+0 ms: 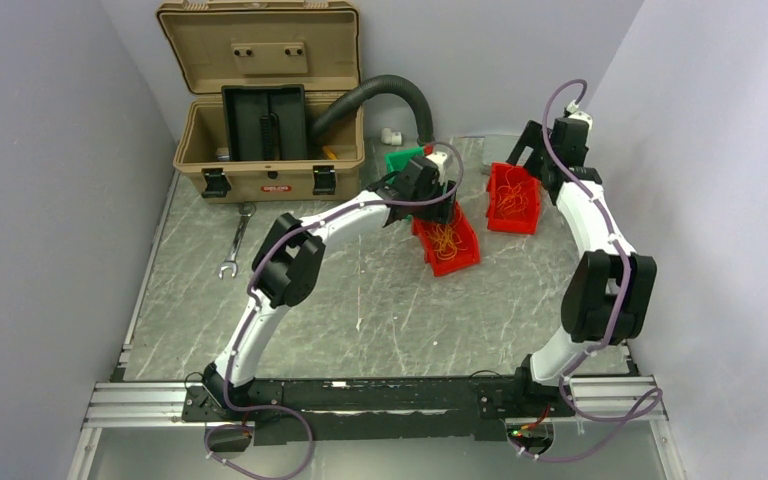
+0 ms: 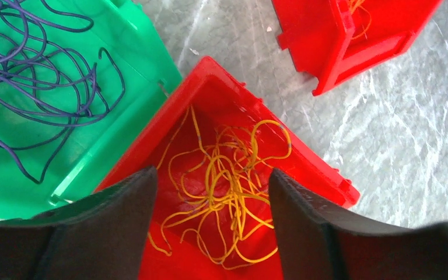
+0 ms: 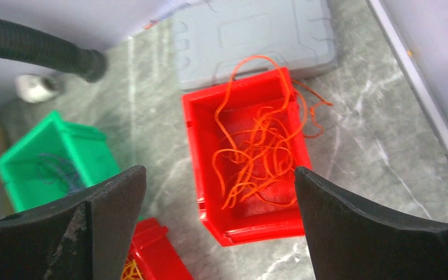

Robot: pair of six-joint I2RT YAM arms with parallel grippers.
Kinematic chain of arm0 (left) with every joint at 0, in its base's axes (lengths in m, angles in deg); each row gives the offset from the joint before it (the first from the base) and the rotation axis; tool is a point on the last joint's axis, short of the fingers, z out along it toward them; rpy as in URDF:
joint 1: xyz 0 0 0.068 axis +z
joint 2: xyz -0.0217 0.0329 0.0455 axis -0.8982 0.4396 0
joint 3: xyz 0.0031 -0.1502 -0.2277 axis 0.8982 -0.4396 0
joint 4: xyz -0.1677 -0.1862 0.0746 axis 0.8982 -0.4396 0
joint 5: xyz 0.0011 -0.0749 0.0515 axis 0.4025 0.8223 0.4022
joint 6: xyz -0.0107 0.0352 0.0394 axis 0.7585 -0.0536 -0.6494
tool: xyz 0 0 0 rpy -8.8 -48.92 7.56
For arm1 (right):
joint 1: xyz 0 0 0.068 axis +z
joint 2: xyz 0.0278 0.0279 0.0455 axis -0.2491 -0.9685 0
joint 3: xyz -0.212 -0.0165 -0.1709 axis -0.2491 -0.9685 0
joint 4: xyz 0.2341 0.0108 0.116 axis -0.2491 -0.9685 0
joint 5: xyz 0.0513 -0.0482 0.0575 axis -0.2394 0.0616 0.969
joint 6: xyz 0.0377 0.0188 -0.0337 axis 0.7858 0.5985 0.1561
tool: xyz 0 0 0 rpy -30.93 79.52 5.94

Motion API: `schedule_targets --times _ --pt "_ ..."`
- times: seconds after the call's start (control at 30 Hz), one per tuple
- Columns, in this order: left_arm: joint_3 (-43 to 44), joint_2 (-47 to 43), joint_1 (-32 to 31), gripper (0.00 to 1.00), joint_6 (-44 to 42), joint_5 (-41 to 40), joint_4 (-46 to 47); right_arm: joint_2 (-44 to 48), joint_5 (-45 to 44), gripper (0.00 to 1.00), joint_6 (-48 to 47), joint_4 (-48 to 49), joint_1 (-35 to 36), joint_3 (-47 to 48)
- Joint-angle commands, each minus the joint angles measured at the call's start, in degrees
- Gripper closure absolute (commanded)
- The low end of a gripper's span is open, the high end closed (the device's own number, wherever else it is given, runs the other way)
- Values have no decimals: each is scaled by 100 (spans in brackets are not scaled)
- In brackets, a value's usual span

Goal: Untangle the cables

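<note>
Thin yellow cables (image 2: 233, 186) lie tangled inside a red bin (image 2: 221, 76). My left gripper (image 2: 212, 175) hovers over that bin, open, with nothing between its black fingers. Dark blue cables (image 2: 35, 76) are piled loosely in a green bin (image 2: 134, 52) next to it. Orange cables (image 3: 256, 157) fill a second red bin (image 3: 192, 151), and a few strands hang over its far rim. Above this bin my right gripper (image 3: 219, 170) is open and holds nothing. From above, both grippers are at the back of the table, the left one (image 1: 438, 205) over the nearer red bin (image 1: 465, 262).
A tan toolbox (image 1: 265, 100) stands open at the back left, and a black corrugated hose (image 1: 390, 90) arcs out of it. A wrench (image 1: 235, 240) lies on the table's left side. Behind the orange bin lies a flat grey case (image 3: 251, 35). Walls close in on both sides.
</note>
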Motion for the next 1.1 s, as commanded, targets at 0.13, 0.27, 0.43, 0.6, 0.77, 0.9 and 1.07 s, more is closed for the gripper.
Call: schedule_targets --times 0.13,0.27,0.43,0.6,0.77,0.9,1.07 --pt "-1162 -2129 -4 1 -666 -208 500 1401 1232 0 278 2308 -10 -1647" --pt "-1980 -3176 -2 1 -848 -387 670 2099 1060 0 292 2811 7 -2314" --pt "-3078 -4269 112 1 -800 -655 870 2152 -151 1 757 1787 -117 -2177" --pt "-4333 -5260 418 0 -513 -691 978 1816 1973 12 2150 2146 -1205 -2540" --pt "-5656 -6211 901 1 -452 -1014 1202 2034 1086 8 2219 2462 -1314 -3066" --pt "-6536 -6676 1396 0 -131 -698 1575 1120 1587 9 3057 2623 -1774 -2862" --pt "-6955 -7247 1460 1 -282 -1016 1397 -12 1613 5 4046 4040 -1885 -2942"
